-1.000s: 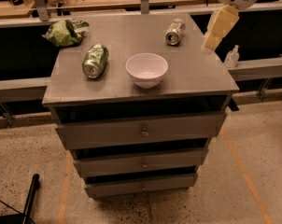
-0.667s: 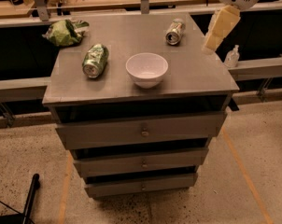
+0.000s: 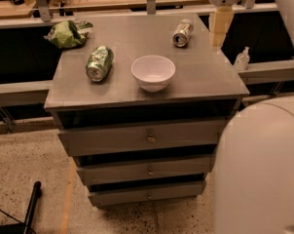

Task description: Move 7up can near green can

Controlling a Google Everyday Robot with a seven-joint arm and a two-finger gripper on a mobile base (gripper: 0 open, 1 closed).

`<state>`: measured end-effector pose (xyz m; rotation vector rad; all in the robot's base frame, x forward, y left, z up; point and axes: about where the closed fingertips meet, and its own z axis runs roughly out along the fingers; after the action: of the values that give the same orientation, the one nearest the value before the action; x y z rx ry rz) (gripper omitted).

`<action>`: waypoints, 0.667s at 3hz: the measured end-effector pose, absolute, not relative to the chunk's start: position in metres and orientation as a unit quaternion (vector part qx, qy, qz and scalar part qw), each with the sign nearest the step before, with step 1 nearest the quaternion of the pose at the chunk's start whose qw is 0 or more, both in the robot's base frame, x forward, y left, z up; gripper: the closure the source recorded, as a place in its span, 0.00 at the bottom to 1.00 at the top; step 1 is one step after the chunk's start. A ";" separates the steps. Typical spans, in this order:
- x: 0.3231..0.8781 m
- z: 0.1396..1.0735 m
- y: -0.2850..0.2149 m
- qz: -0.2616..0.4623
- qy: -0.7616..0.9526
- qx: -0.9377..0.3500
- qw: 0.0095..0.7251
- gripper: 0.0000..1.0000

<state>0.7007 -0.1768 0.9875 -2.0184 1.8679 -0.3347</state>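
Note:
The 7up can (image 3: pixel 182 33), silvery-white with green marks, lies on its side at the back right of the grey cabinet top (image 3: pixel 195 77). The green can (image 3: pixel 99 63), bright green with pale patterning, lies on its side at the left of the top. My gripper (image 3: pixel 220 26) hangs above the top's right back edge, just right of the 7up can and apart from it. It holds nothing that I can see.
A white bowl (image 3: pixel 153 72) stands between the two cans. A wrinkled green bag (image 3: pixel 66 33) lies at the back left corner. The cabinet has three drawers (image 3: pixel 147 138). A small bottle (image 3: pixel 242 59) stands on the right ledge. My white arm (image 3: pixel 259 169) fills the lower right.
The view has not shifted and the cabinet looks no closer. My white arm now fills the lower right. The gripper sits nearer the 7up can. The cans, bowl and bag have not moved.

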 end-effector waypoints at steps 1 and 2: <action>0.735 0.987 -0.179 -0.145 0.621 -0.744 0.199 0.00; 0.744 0.995 -0.178 -0.157 0.612 -0.745 0.213 0.00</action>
<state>0.7438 -0.1776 0.9945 -2.0696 1.6990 -0.4358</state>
